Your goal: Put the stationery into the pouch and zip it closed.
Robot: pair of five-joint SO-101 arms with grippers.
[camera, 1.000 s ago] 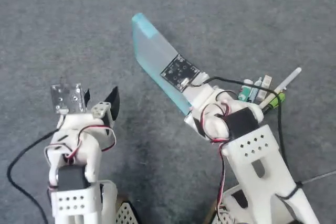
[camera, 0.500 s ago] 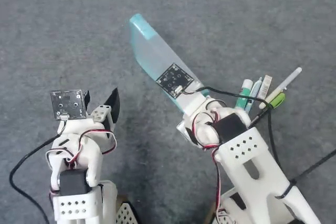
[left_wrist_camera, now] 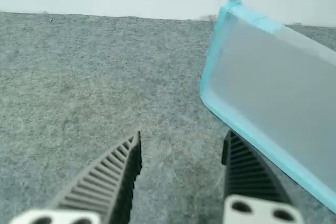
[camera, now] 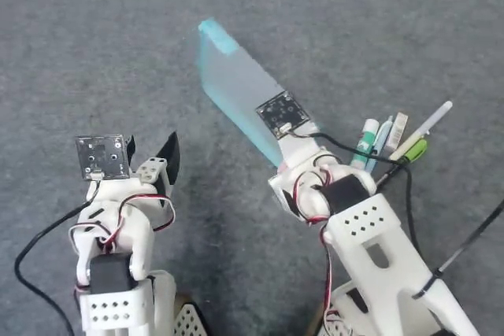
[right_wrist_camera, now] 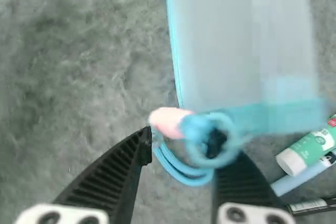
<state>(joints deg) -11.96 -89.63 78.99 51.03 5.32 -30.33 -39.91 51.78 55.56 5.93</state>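
A grey felt table top [camera: 94, 53] runs back to a pale wall. The high view gives the layout: two white arms stand side by side at the near edge, the left arm [camera: 118, 234] drawn back over bare felt and the right arm [camera: 378, 234] stretched forward to the near end of the pouch [camera: 232, 76]. The pouch is a long, flat, frosted see-through sleeve edged in turquoise. It lies on a diagonal near the middle of the table, running from the right arm's wrist away toward the far left. The left wrist view adds a low side look at it: its far corner stands up against the wall line and the turquoise edge curves round the nearer corner. In that view the left gripper [left_wrist_camera: 181, 150] hangs just short of the pouch, jaws spread wide and holding nothing. The stationery [camera: 386, 135] lies fanned on the felt just right of the right arm's wrist: a white-capped green tube, a blue pen, a white stick, a long white pen and a green marker, none of it in the pouch. The right wrist view adds the smallest parts. The right gripper [right_wrist_camera: 191, 145] has its jaws part open around the zip pull [right_wrist_camera: 210, 137], a blue ring with a pink tag [right_wrist_camera: 165, 118] and a blue cord loop [right_wrist_camera: 178, 171] hanging below it.
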